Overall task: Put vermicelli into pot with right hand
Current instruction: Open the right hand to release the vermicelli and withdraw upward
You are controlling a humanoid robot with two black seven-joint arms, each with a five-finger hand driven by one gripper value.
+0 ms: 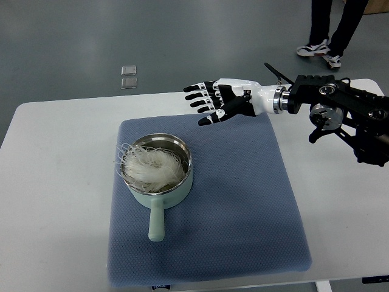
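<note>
A white rectangular table (55, 182) carries a blue-grey textured fabric mat (243, 207). On the mat stands a pale green pot with a steel-lined interior (159, 182), handle pointing toward the near edge. A white tangled bundle of vermicelli (152, 167) lies inside the pot, some strands hanging over the left rim. Beyond it, the right hand (213, 102) hovers above the mat's far edge, fingers spread, holding nothing. On the grey floor (73, 42) behind, a person's legs (331, 24) stand.
</note>
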